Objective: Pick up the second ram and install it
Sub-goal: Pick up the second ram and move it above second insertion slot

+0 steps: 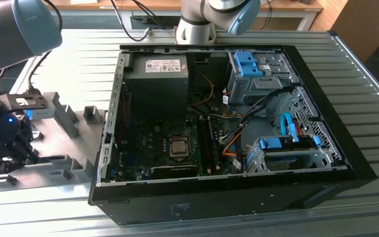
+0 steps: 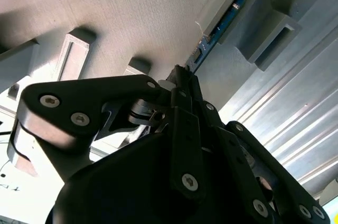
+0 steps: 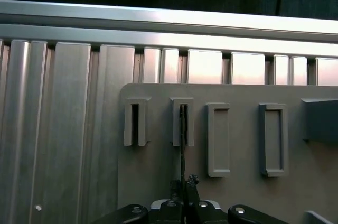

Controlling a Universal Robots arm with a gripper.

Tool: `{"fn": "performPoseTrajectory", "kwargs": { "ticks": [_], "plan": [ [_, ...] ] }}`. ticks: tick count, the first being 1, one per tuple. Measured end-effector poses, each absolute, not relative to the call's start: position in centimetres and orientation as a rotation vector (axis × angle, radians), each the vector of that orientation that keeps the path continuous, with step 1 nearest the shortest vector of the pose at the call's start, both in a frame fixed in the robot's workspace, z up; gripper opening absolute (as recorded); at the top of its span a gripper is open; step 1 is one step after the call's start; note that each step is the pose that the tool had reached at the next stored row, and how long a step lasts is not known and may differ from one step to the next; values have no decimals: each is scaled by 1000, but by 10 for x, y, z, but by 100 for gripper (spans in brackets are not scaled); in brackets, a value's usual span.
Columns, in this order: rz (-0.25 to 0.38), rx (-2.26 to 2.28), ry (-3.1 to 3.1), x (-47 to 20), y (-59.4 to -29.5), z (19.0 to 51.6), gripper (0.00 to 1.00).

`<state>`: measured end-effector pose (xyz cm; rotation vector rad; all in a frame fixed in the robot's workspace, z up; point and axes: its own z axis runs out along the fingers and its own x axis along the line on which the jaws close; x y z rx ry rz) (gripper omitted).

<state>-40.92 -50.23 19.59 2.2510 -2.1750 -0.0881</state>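
Second ram point(image 3: 182, 155) was seen on edge, far end seated in a slotted grey block point(image 3: 175, 129), long axis running straight out from the hand point(image 3: 184, 183), which was judged clamped on its near end.

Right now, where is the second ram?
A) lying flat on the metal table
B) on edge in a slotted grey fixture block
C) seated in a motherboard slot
B: in the first wrist view the second ram runs edge-on from the gripper into a slotted grey fixture block.
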Motion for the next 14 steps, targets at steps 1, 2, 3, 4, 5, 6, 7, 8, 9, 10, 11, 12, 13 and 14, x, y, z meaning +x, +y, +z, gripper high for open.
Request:
{"fn": "performPoseTrajectory", "kwargs": {
  "ticks": [1, 2, 3, 4, 5, 6, 7, 8, 9, 10, 11, 12, 13, 14],
  "plan": [
    [-88, 2251, -2175, -409, -502, 197, 14],
    [-88, 2251, -2175, -409, -502, 199, 14],
    [-88, 2251, -2175, -409, -502, 200, 14],
    [-88, 2251, -2175, -409, -502, 201, 14],
    [-88, 2251, -2175, -409, -502, 201, 14],
    [-88, 2251, -2175, -409, -502, 202, 14],
    [-88, 2251, -2175, -409, -502, 203, 14],
    [-88, 2251, -2175, -409, -502, 204, 14],
    [-88, 2251, -2175, -409, -502, 204, 14],
    [-88, 2251, -2175, -409, -502, 205, 14],
    [-88, 2251, -2175, -409, -502, 205, 14],
    [-88, 2251, -2175, -409, -502, 206, 14],
    [-88, 2251, -2175, -409, -502, 207, 14],
    [-88, 2251, -2175, -409, -502, 208, 14]
  ]
}}
